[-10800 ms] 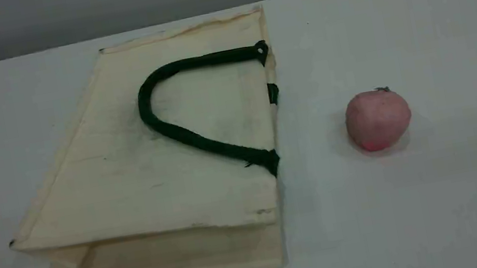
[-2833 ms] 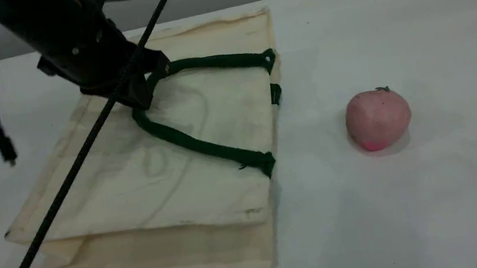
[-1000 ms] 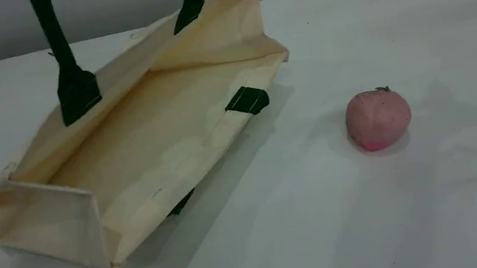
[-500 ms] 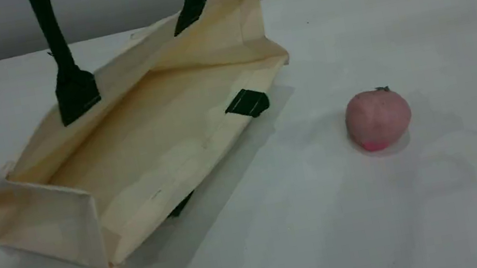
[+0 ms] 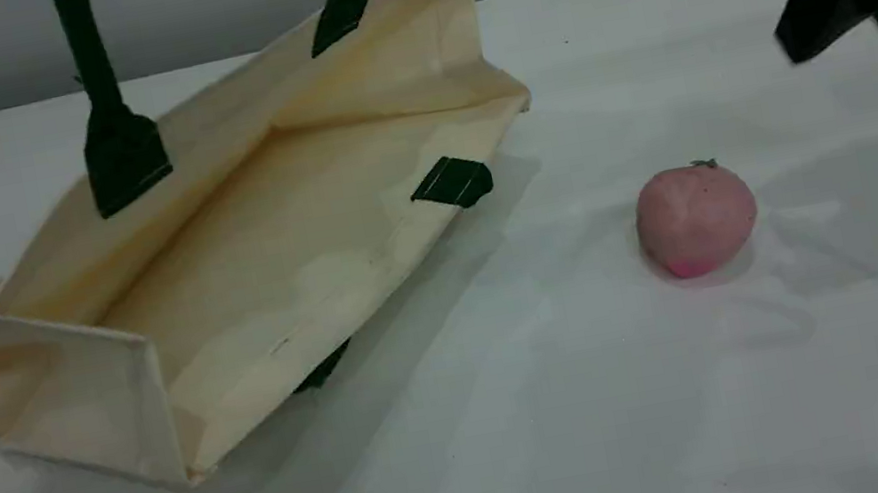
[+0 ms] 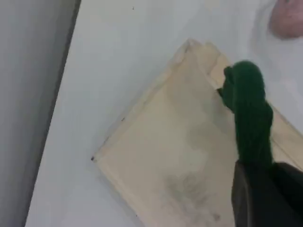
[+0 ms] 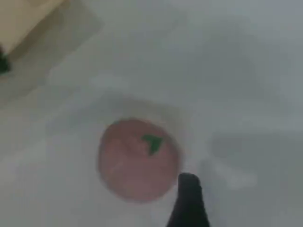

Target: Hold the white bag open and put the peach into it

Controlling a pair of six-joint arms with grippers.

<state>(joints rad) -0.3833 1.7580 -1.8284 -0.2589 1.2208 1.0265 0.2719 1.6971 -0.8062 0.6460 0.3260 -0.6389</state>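
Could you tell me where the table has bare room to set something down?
The near strip in front of the bag and peach is bare, as is the gap between them. The far right is crowded: the right gripper hovers there. The bag fills the left.

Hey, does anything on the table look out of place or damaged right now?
Nothing spilled or damaged. The white bag sits lopsided: one rope handle pulls its far wall up, the near wall lies low, and the other handle peeks out from under it. The peach sits intact, apart.
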